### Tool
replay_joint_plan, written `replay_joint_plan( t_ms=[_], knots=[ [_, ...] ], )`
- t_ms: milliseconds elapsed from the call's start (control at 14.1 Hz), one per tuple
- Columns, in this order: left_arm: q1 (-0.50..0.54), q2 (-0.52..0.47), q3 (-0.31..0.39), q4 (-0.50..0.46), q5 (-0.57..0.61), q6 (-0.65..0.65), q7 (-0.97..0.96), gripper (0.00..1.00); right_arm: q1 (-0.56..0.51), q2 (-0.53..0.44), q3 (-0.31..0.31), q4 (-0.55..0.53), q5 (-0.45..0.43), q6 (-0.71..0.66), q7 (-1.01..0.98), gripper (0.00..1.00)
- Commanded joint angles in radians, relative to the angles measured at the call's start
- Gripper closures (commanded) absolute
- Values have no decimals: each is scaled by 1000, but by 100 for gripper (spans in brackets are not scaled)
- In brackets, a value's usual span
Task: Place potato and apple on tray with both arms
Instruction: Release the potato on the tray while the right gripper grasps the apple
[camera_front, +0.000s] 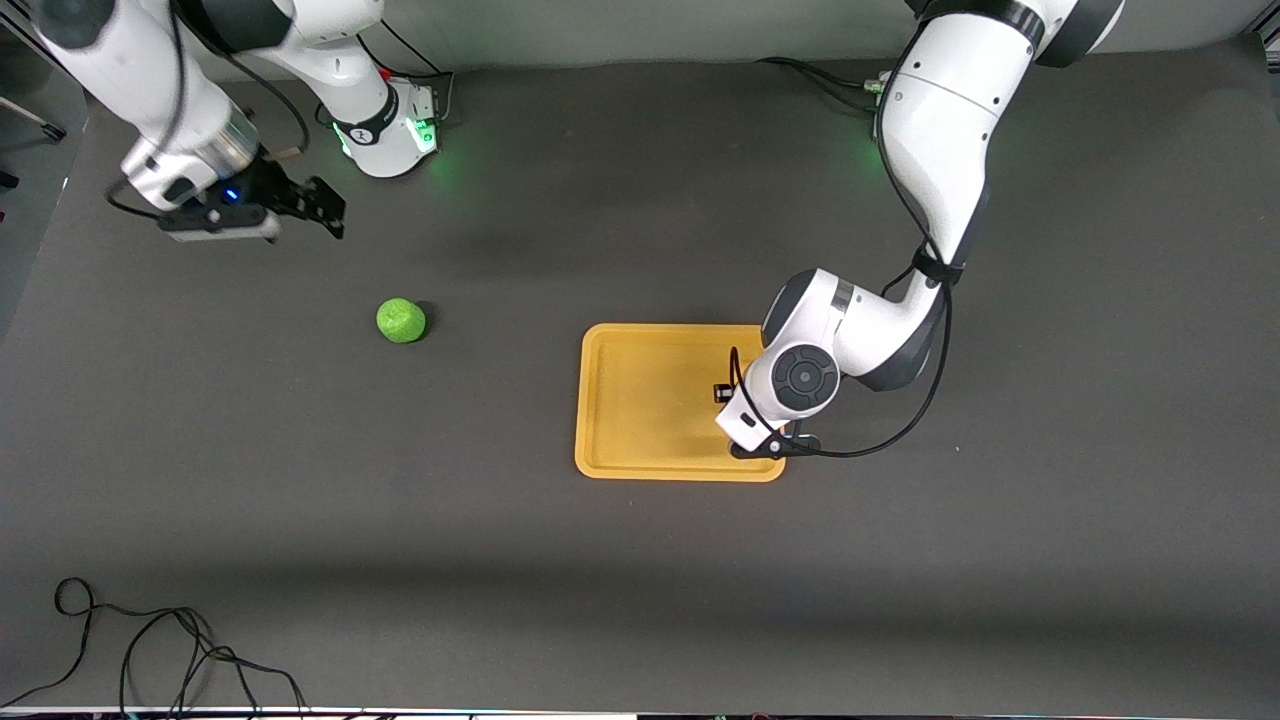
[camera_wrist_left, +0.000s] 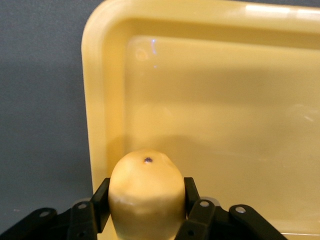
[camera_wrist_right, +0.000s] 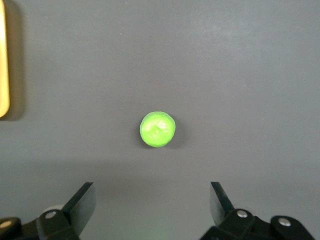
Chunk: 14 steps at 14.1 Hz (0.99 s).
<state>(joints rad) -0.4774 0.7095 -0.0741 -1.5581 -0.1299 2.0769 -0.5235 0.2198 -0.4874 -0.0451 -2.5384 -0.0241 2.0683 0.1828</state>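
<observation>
I am releasing the potato (camera_wrist_left: 146, 192) from between the fingers of my left gripper (camera_wrist_left: 146, 205), low over the corner of the tray (camera_front: 640, 465) that lies toward the left arm's end of the table and nearest the front camera. I am easing the squeeze off, though I cannot quite tell from the left wrist view whether the potato is already touching the tray floor or hanging just above it. Keeping to this corner is leaving the broad rest of the tray free for the second fruit. My right gripper (camera_wrist_right: 152, 205) is hanging with its fingers spread wide apart, up in the air toward the right arm's end of the table. The apple (camera_front: 401, 320) is lying on the bare table (camera_front: 640, 580) straight ahead of that open gap, well apart from the tray, so I am lining up to come down around it.
</observation>
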Motion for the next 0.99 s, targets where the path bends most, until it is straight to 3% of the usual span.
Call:
replay_joint_plan(
  t_ms=[0, 142, 568, 923],
  knots=[
    [-17, 11, 14, 23, 16, -1, -26, 25, 3, 123, -6, -38, -14, 163, 17, 0],
    [-17, 11, 14, 23, 70, -1, -24, 1, 3, 202, -9, -94, -8, 313, 18, 0],
    [25, -54, 16, 26, 75, -58, -23, 1, 4, 374, -25, -174, -2, 565, 20, 0],
    [210, -306, 13, 36, 70, -217, 112, 0, 9, 551, -25, -214, 0, 844, 23, 0]
  ],
)
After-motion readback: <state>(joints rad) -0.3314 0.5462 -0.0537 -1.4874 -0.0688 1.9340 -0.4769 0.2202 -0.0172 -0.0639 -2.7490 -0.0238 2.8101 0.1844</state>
